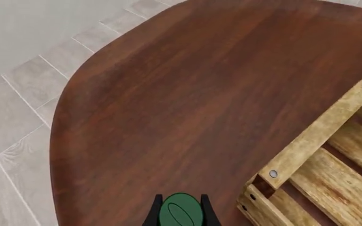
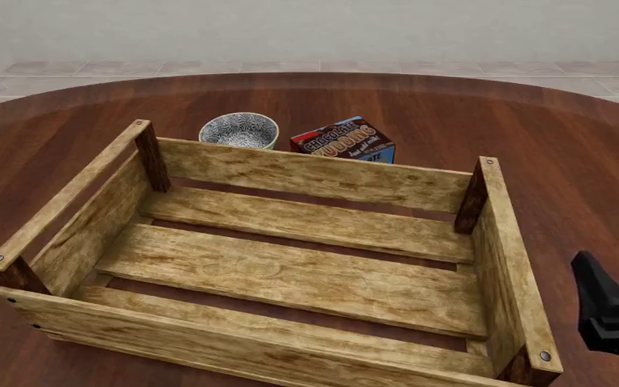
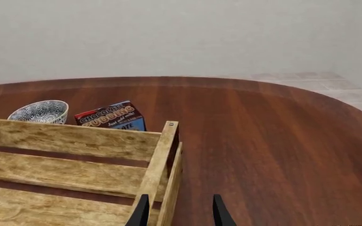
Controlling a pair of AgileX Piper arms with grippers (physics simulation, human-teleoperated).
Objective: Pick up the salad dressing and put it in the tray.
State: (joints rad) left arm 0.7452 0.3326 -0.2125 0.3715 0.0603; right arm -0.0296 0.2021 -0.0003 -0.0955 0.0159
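Left gripper (image 1: 181,217): only the two dark finger stubs show in its wrist view, set close on either side of a green cap; it is closed on the bottle.
Bottle (image 1: 181,213): just its round dark-green cap is visible, between the left fingers, above the table and just beside the crate's corner; the white body is hidden.
Crate (image 2: 288,172): light-wood slats with dark corner posts, in the middle of the table; nothing lies on its floor slats.
Right gripper (image 3: 178,213): fingers apart with nothing between them, by the crate's right wall.
Bowl (image 2: 238,129): blue-white patterned, just behind the crate's far wall.
Pudding box (image 2: 344,139): dark, beside the bowl, also behind the far wall.
Table (image 2: 567,153): dark reddish wood, rounded edge.
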